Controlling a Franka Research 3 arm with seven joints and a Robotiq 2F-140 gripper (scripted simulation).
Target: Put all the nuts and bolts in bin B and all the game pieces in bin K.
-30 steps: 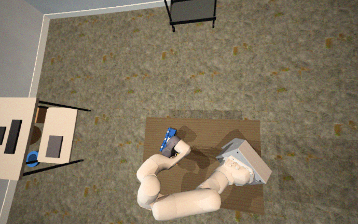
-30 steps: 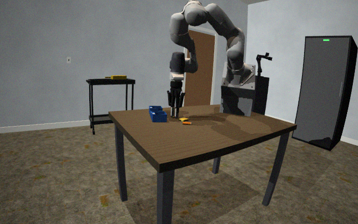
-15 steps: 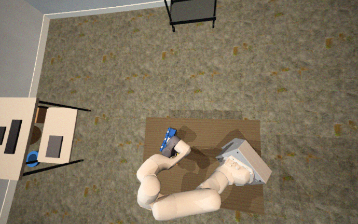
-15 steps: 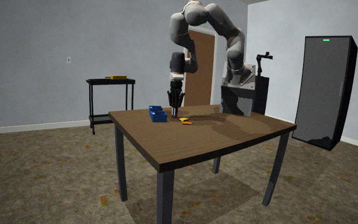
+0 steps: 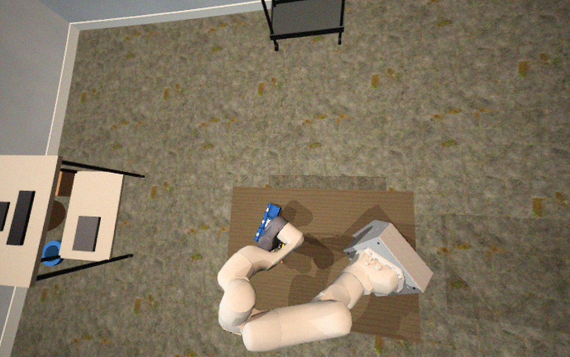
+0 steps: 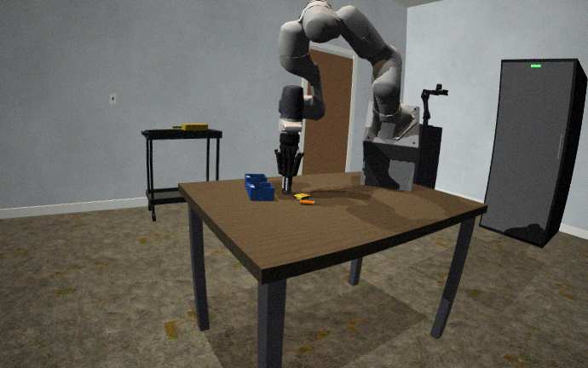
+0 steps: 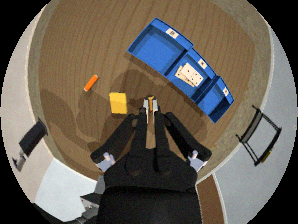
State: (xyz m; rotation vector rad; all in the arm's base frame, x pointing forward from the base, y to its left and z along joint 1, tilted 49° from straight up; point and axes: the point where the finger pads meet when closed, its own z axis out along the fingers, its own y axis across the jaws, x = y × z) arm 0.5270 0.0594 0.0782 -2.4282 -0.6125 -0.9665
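Brass-coloured, slender metal-looking bolt: it sits between the tips of my black two-finger gripper, just above the wood-grained table. The fingers look clenched on it. I expect it to be light, stiff and hard to damage, but slick and narrow enough to roll or twist out; I'd want the pads square across its shank, near mid-length.

Taking clock directions from the gripper in the wrist view, a large blue plastic bin, whose label I read tentatively as B, lies toward twelve to one. At two is the blue plastic bin marked K, holding cream dotted tiles, probably the game pieces. A smaller blue plastic bin is at three, its label unreadable to me. The yellow block at nine and orange cylinder at ten should probably stay put.
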